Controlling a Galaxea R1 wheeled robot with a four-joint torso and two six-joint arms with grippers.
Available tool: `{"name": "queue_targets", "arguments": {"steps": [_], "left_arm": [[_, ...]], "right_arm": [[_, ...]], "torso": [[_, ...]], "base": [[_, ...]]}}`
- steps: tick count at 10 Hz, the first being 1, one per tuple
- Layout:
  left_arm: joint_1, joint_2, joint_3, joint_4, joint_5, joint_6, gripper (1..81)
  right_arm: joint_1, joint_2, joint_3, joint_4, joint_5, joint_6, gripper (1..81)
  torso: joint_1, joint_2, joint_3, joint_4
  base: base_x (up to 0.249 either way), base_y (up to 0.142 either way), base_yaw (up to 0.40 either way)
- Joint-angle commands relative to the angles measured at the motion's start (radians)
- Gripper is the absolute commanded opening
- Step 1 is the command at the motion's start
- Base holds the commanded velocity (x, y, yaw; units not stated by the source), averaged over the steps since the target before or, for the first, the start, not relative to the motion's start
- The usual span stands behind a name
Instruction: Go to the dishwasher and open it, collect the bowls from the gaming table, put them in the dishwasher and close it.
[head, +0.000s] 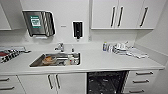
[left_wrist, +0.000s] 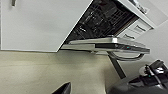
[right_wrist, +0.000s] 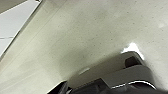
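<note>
The dishwasher (head: 106, 82) stands open under the counter, right of the sink, its inside dark. In the left wrist view its stainless door (left_wrist: 112, 45) is folded down flat over the floor, and wire racks (left_wrist: 105, 17) show in the dark cavity behind it. A dark piece of my left gripper (left_wrist: 62, 89) shows low in that view, above the pale floor and short of the door. A dark piece of my right gripper (right_wrist: 60, 89) hangs over bare floor. The bowls and the gaming table are out of view.
The white counter holds a steel sink (head: 35, 63) with dishes in it and a faucet (head: 60, 46). A dish rack (head: 8, 55) stands at the left and bottles and clutter (head: 117, 48) at the right. Drawers (head: 143, 80) stand right of the dishwasher. White cabinet doors (left_wrist: 37, 25) stand beside the opening.
</note>
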Motion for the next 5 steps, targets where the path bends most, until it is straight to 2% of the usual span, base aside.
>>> {"name": "queue_targets", "arguments": {"steps": [1,4,5], "left_arm": [[0.095,0.178,-0.246,0.022,0.066,0.002,81.1],[0.192,0.298,-0.393,0.023,0.066,0.003,81.1],[0.223,0.351,-0.465,0.025,0.066,0.012,81.1]], "right_arm": [[0.032,-0.007,-0.075,-0.001,0.022,-0.124,81.1],[-0.059,0.033,-0.136,-0.002,0.089,-0.287,81.1],[-0.092,0.054,-0.168,-0.002,0.118,-0.34,81.1]], "torso": [[0.0,0.0,0.0,0.0],[0.0,0.0,0.0,0.0],[0.0,0.0,0.0,0.0]], "base": [[0.0,0.0,0.0],[0.0,0.0,0.0],[0.0,0.0,0.0]]}}
